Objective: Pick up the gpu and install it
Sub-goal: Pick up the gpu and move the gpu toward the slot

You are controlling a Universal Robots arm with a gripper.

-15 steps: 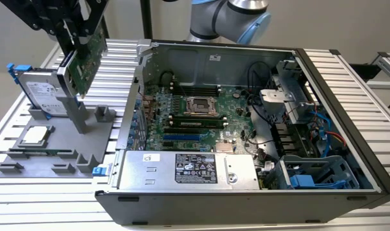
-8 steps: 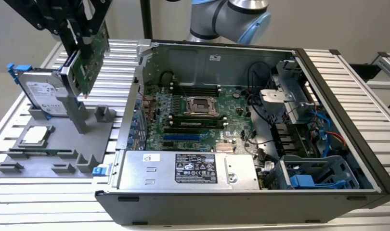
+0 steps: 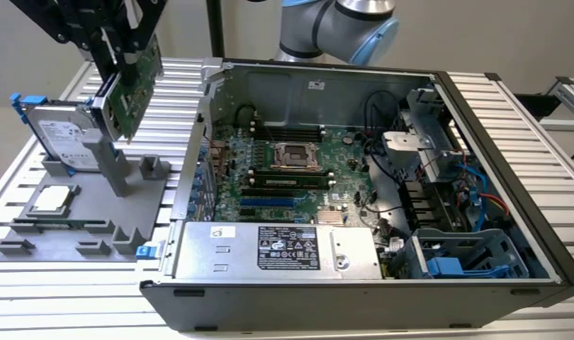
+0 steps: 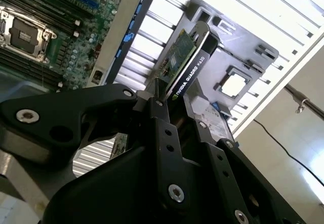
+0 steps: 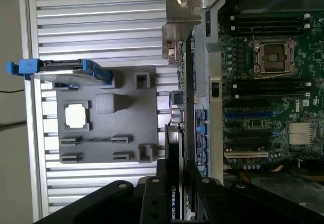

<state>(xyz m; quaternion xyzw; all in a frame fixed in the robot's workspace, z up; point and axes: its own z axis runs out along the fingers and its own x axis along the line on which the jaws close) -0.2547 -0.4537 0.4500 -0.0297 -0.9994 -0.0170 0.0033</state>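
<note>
On the slatted desk (image 3: 514,106), chance of a snag against the side wall of the open computer case (image 3: 344,312), or of a twist in so slim a grip and a missed slot on the motherboard (image 3: 349,152). Held aloft on edge at ten o'clock in the exterior view, off the grey parts holder (image 3: 126,212): the gpu (image 3: 140,78). Clamped on its upper edge, the pincer (image 3: 122,60), closed to a narrow gap around the thin card, touching nothing else
</note>
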